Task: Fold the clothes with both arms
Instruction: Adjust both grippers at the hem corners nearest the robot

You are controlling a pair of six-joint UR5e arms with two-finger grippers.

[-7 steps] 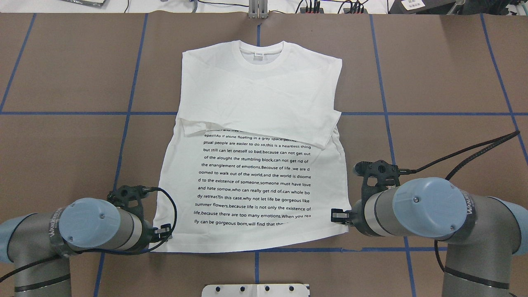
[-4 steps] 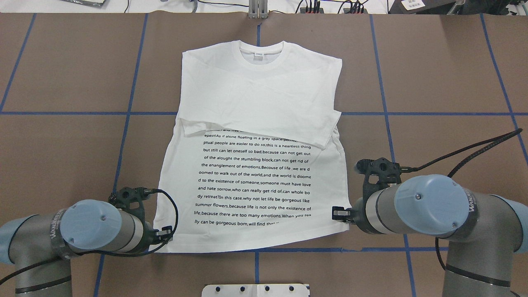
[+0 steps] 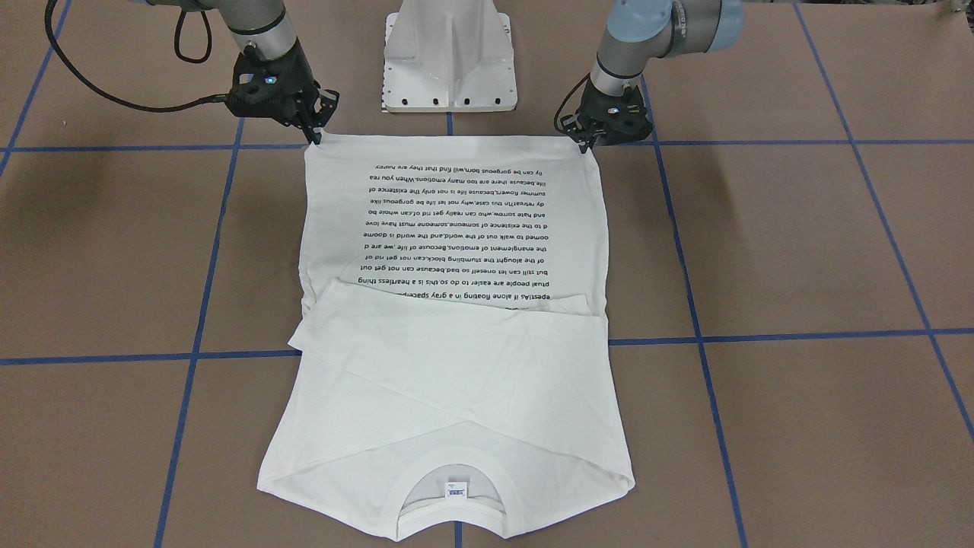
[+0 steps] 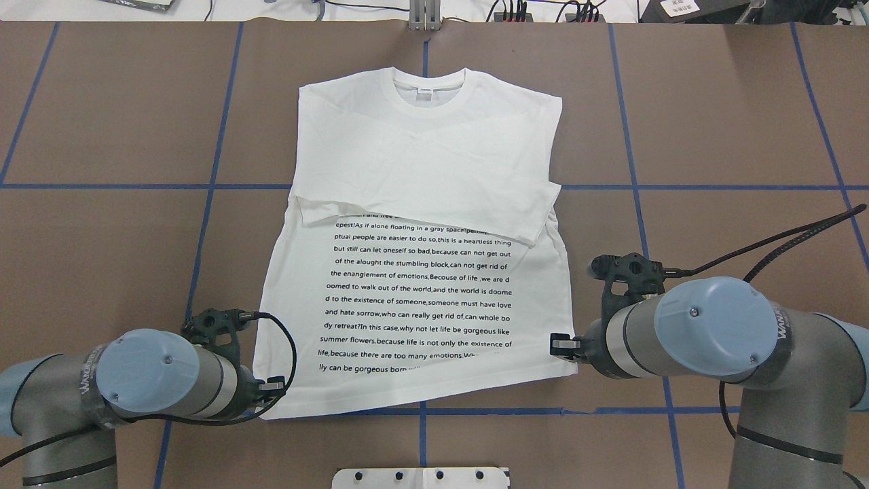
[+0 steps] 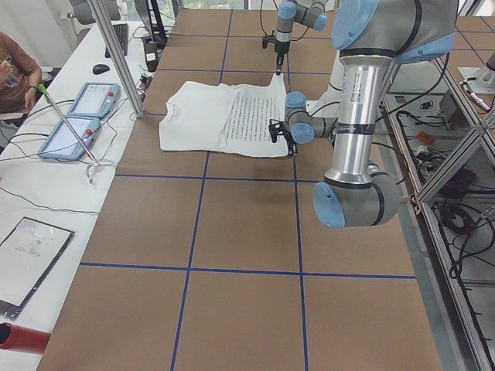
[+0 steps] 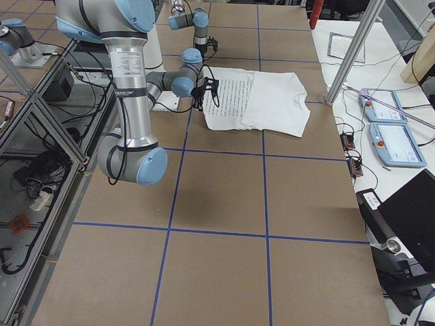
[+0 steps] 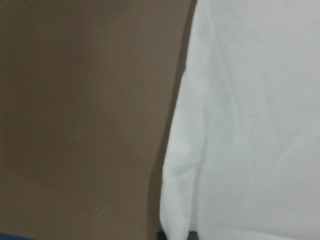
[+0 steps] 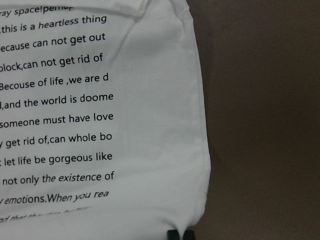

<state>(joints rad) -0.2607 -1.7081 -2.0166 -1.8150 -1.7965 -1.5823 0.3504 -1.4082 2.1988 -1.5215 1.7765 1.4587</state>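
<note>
At centre frame in the overhead view, the white shirt point(image 4: 421, 204) lies on the brown tabletop point(image 4: 102, 238), collar point(image 4: 430, 76) toward the top edge. The left gripper point(image 4: 271, 387) has its fingers clamped on the lower-left hem corner. The right gripper point(image 4: 558, 345) has its fingers clamped on the lower-right corner.

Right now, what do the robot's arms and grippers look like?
The left arm and right arm are alike: silver tubes, grey joints, round light-blue caps and a dark band with white lettering. The left gripper and right gripper are black and angular. A black cable runs from each wrist.
</note>
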